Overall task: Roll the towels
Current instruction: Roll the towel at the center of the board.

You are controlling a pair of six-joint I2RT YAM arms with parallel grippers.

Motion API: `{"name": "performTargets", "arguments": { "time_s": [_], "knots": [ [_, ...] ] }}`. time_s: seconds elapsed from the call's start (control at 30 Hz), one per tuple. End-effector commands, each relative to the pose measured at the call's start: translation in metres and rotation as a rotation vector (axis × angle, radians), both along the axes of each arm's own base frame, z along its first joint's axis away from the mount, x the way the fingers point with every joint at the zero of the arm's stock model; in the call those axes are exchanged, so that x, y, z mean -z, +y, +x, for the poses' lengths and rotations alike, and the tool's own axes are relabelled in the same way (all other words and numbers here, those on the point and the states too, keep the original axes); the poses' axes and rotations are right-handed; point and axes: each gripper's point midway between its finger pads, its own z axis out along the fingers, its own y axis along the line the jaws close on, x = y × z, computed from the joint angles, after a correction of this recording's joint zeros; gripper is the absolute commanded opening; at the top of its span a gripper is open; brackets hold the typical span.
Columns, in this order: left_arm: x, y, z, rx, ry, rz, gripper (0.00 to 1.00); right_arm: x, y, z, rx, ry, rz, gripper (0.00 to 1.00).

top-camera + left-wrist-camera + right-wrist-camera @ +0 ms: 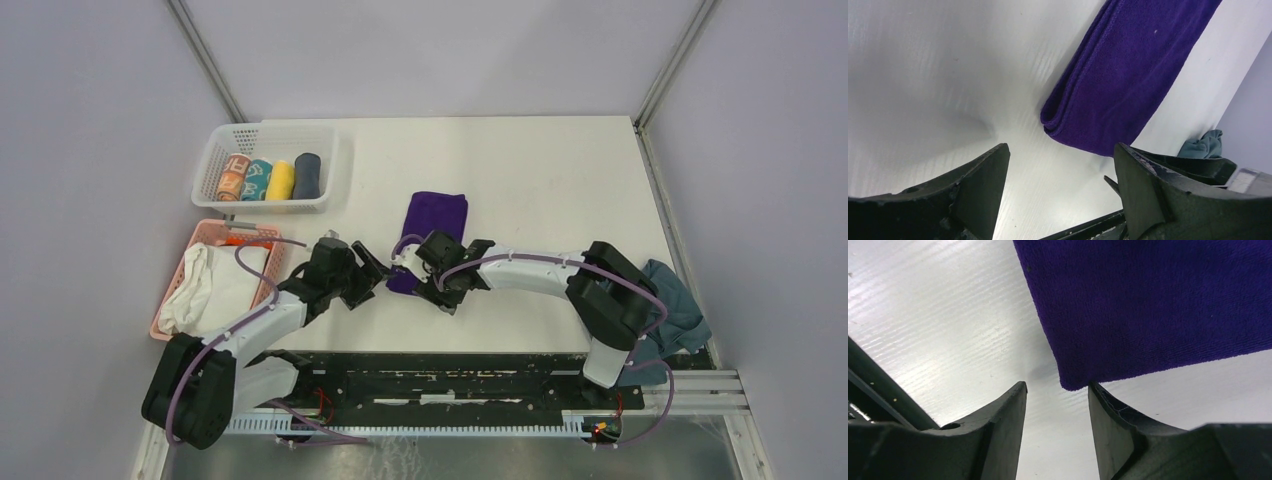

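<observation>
1. Black mounting rail (450, 378) with both arm bases runs along the 6 o'clock edge of the white worktop (540, 170) in the overhead view.
2. From 7 o'clock, the left arm (250, 330) reaches in toward the middle. The left jaws stand wide apart with nothing between them, over bare worktop. They sit just at 8 o'clock of the purple towel's near end, and the wrist view shows them clear of it.
3. The deep purple cloth towel (437, 215) (1128, 75) (1158, 305) lies flat near the middle of the worktop. It is folded into a long strip running roughly from 1 to 7 o'clock and is not rolled.
4. The right arm (540, 270) comes in from 4 o'clock, bending toward the towel's near end. The right jaws are parted, with a narrower gap than the left pair, and they pinch nothing. The towel's near corner lies right at their tips, just beside one finger. Whether it touches that finger cannot be told.
5. A crumpled slate-grey cloth towel (672, 300) (1204, 145) sits at 4 o'clock on the worktop's edge. It is partly behind the right arm and well apart from the purple one.
6. At 10 o'clock a white plastic lattice basket (228, 140) holds four rolled cloths (270, 178) side by side: patterned orange, teal, yellow and dark grey.
7. At 8 o'clock, just nearer than the white basket, a pink plastic lattice basket (200, 240) holds a white cloth bundle (215, 290).
</observation>
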Motion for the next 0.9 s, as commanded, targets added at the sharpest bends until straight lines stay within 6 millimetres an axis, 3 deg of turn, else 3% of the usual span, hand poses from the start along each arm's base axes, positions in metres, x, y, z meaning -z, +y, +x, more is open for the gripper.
{"name": "performTargets", "arguments": {
  "time_s": [0.0,0.17,0.37,0.47,0.63,0.87],
  "knots": [
    [-0.012,-0.004,0.015,-0.082,-0.041,-0.049,0.82,0.001,-0.002,0.005,0.03,-0.034,0.001,0.56],
    [-0.006,-0.006,0.014,-0.1,-0.021,-0.05,0.78,0.001,-0.006,-0.003,0.049,-0.01,-0.001,0.52],
    [0.001,-0.009,0.011,-0.093,-0.002,-0.039,0.75,-0.044,0.003,0.0,0.028,-0.087,0.108,0.55],
    [0.003,-0.011,0.009,-0.092,0.003,-0.038,0.74,-0.053,0.015,0.002,-0.006,-0.096,0.153,0.57],
    [0.007,-0.015,0.007,-0.08,0.016,-0.032,0.72,-0.045,0.03,0.011,-0.034,-0.095,0.148,0.57],
    [0.011,-0.02,0.007,-0.067,0.025,-0.027,0.7,-0.012,0.029,0.015,-0.042,-0.067,0.072,0.57]
  ]
}}
